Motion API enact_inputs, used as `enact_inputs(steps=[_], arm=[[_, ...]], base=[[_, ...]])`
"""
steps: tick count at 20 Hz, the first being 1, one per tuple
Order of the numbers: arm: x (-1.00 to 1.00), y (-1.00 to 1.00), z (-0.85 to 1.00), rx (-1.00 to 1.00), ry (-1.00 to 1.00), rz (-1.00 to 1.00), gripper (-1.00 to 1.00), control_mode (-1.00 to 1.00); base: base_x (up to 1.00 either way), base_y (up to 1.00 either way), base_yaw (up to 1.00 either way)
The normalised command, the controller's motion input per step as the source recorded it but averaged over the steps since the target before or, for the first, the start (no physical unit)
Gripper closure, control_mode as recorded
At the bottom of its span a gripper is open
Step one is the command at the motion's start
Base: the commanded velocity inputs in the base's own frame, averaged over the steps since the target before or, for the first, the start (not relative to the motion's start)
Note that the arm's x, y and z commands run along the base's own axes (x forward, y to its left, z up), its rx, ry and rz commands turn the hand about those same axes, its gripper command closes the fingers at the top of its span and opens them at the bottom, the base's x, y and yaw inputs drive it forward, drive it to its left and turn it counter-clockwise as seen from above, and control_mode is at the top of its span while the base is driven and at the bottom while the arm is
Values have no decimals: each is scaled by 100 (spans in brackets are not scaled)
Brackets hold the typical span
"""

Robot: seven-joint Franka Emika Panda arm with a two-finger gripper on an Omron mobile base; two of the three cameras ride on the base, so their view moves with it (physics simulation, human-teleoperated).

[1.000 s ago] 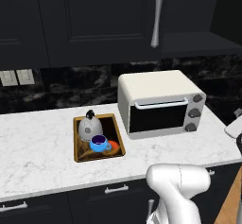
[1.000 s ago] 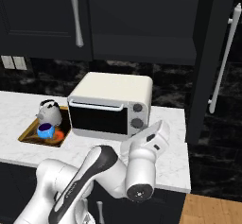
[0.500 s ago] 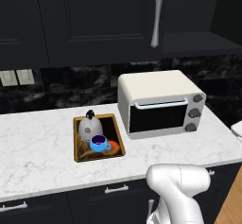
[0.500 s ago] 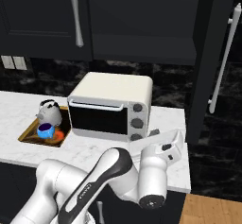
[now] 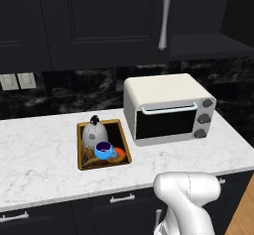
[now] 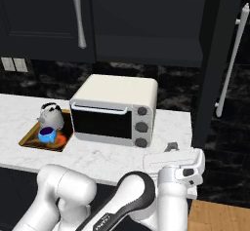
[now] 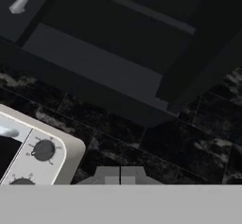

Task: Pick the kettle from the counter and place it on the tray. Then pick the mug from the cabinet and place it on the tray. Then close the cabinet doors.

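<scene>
One arm bends low, tool (image 6: 172, 147) shut beside the counter (image 6: 166, 123).

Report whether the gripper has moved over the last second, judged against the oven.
Yes. In the right base view the oven stays put, while the gripper has slid right and lower, from beside the oven's knobs to past its right end.
</scene>
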Motion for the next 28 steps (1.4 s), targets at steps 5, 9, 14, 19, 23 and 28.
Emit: enact_inputs(steps=[5,9,14,19,23,28], arm=[[-6,-40,0,3,-9,2,100,-100],[0,-49,0,12,-9,8,100,-100],[-2,-60,0,20,-13,12,100,-100],[0,-44,12,24,-12,26,100,-100],[0,-34,20,19,-3,35,100,-100],[0,-35,20,22,-6,28,100,-100]], base=[[0,0,0],[0,0,0],[0,0,0],[0,0,0],[0,0,0],[0,0,0]])
